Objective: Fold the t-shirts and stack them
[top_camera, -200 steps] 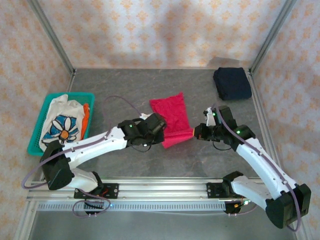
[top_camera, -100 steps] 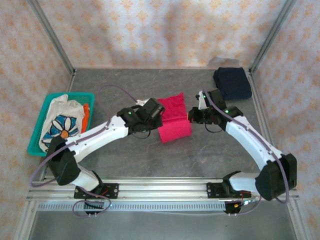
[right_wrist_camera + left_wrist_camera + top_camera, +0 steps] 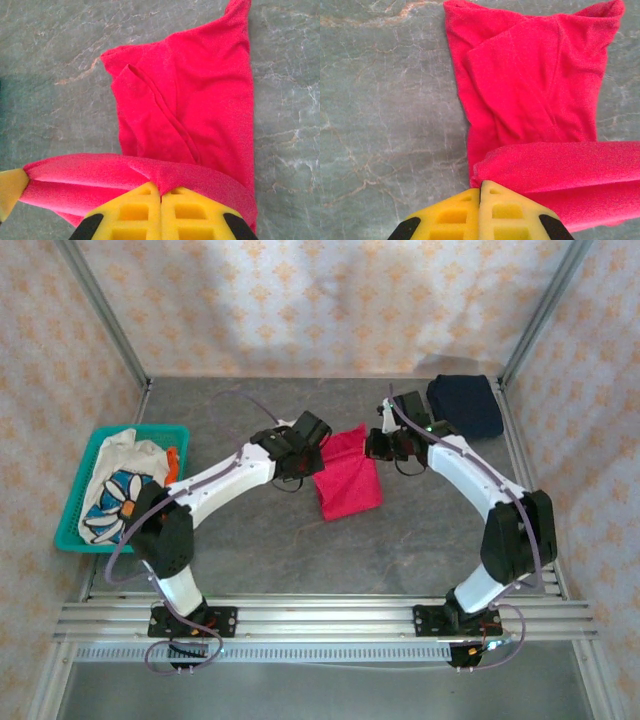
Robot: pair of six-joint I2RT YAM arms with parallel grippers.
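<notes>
— Gripping anything, the left claw (image 3: 325, 445)?
— Yes. Its yellow fingertips (image 3: 455, 215) are pressed together on a folded edge of the red t-shirt (image 3: 348, 482). The rest of the cloth lies flat on the grey table (image 3: 260, 540) straight ahead of it.
— And the right claw (image 3: 372, 444)?
— Clamped on the same fold from the other side, with the shirt's body spread just ahead of its tips. The fold stretches between the two claws, which sit close together.
— The other shirts?
— The navy t-shirt (image 3: 465, 406) lies folded near the right claw, behind its wrist. The white flower-print t-shirt (image 3: 125, 490) sits in the teal basket (image 3: 68, 525), well apart to the left of the left claw.
</notes>
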